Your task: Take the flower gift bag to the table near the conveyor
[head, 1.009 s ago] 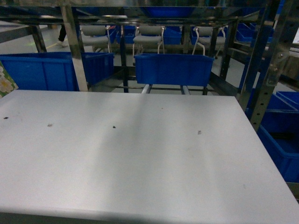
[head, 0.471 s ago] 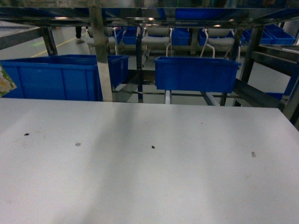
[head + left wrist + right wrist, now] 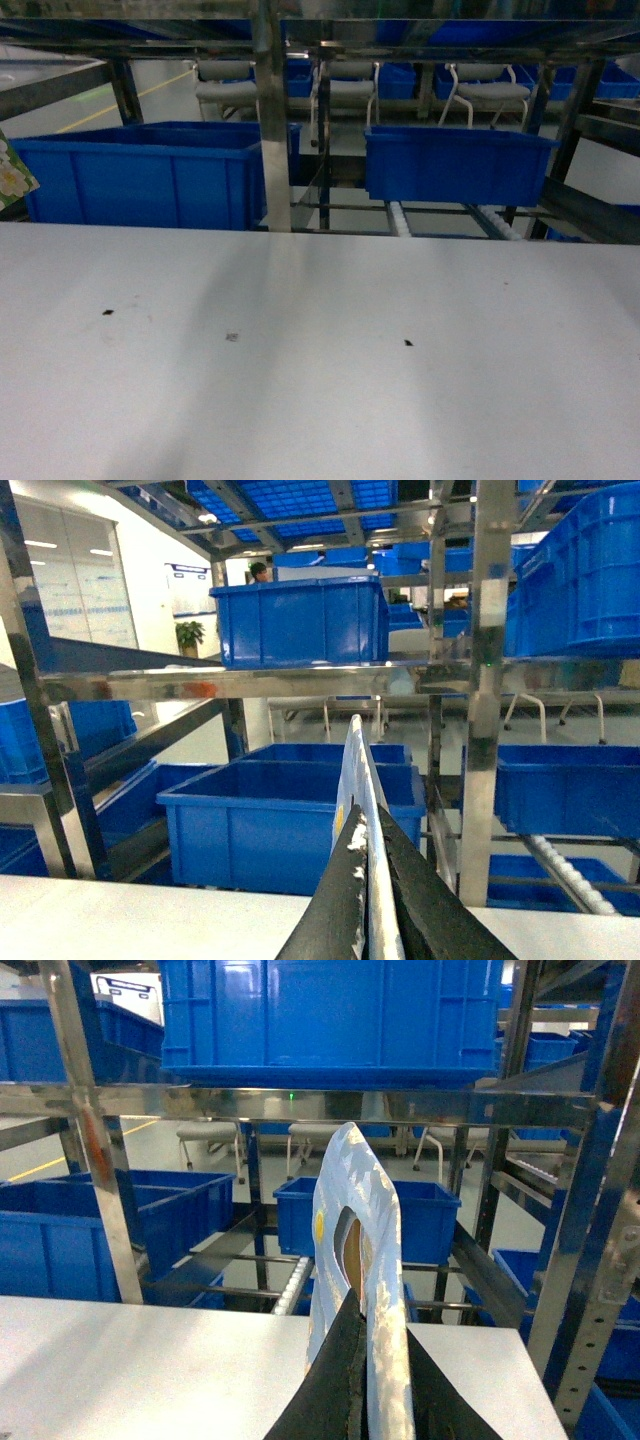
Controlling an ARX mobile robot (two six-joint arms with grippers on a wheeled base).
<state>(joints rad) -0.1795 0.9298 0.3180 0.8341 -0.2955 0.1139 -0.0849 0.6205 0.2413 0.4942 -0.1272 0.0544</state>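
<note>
Right wrist view: right pincer [image 3: 365, 1400] clamped on blue flower-printed paper gift bag [image 3: 352, 1260], held upright above white flat table [image 3: 150, 1360]; left pincer [image 3: 372, 900] pinches another bag edge. Carry step; next, lower and release beside steel roller conveyor [image 3: 440, 215].

Blue plastic bins [image 3: 150, 185] are seen ranged on steel shelving [image 3: 478, 670], with more stacked overhead. Grey chairs [image 3: 330, 92] are lined up beyond (white-framed, on a pale floor [image 3: 165, 95] marked by a yellow line). A potted plant [image 3: 188, 635] is set against a bright white wall [image 3: 140, 570].
</note>
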